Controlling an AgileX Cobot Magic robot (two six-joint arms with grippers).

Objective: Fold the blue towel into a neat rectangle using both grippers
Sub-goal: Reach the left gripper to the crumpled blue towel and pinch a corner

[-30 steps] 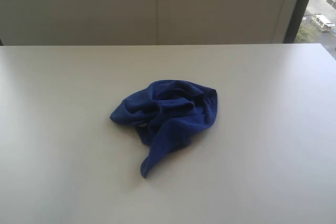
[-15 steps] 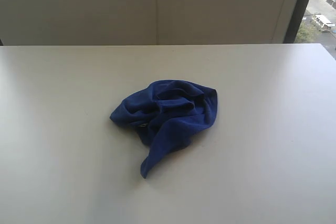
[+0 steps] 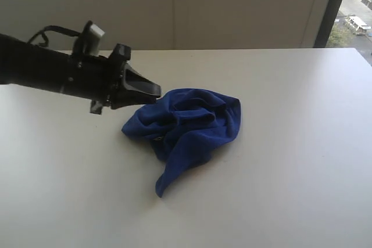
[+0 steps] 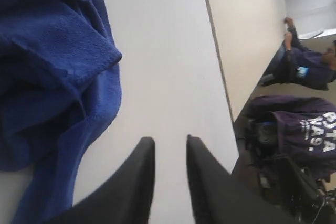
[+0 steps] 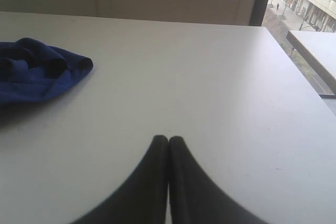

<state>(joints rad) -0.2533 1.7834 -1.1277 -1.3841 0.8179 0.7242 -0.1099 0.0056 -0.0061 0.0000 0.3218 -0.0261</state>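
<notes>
The blue towel point(image 3: 186, 126) lies crumpled in a heap on the white table point(image 3: 290, 172), with one narrow corner trailing out from the pile. The left gripper point(image 3: 156, 90) hangs level with the heap's edge, its tips pointing at the bunched cloth. In the exterior view the tips meet the towel's outline, but whether they touch it cannot be told. In the left wrist view the two black fingers point(image 4: 142, 171) stand slightly parted, with bare table showing in the gap. The towel sits ahead of them and off to one side, so no cloth is between the jaws.

The right gripper point(image 5: 168, 139) is out of the exterior view. Its own camera shows the fingers pressed together with nothing between them, over bare tabletop. The towel is well ahead of these jaws and off to one side, and only a rounded fold of it is in that picture.

A pale wall point(image 3: 174, 4) stands past the table's far edge, with a window point(image 3: 356, 4) beside it. Beyond the left jaws, past the table's edge, lies a purple bag point(image 4: 310, 129) with white lettering. Nothing lies on the table between either pair of jaws and the cloth.
</notes>
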